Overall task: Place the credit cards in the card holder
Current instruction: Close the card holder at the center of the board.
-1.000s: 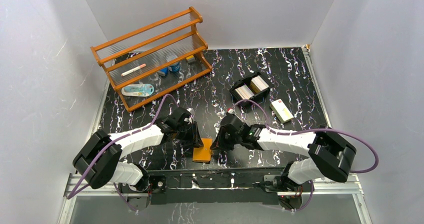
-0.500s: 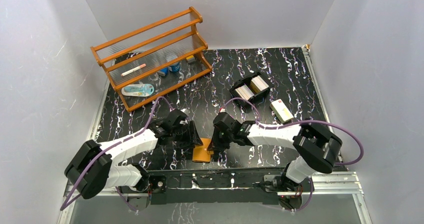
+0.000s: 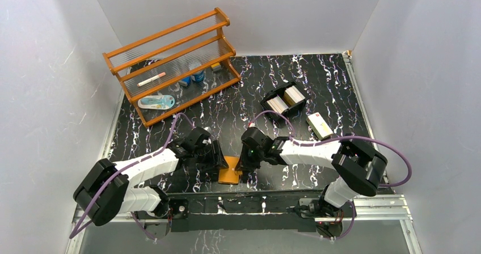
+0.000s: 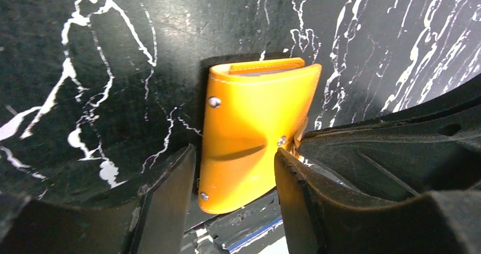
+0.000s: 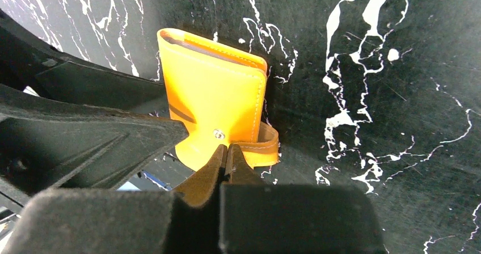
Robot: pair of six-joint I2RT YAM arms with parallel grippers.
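Your small orange-tan leather card holder lies folded shut on the black white-veined table, at its near edge midway between the two arm bases. The left wrist view shows a smooth glossy cover with small metal studs, a dark crease across the middle, and a thin grey layer between the covers at the far end. In the right wrist view the holder shows stitching along its edge, and its snap tab curls loose at the side.

Your left gripper has its jaws apart, one finger on each side of the holder's near end. Your right gripper has its jaws pressed together, tips right at the stud where the tab joins the cover. You cannot tell whether they pinch the tab.

The credit cards stand edge-on as white and tan stacks in the black two-compartment tray, well apart from the holder. A cream oblong box lies just beside that tray, and an orange wooden rack stands at far left.
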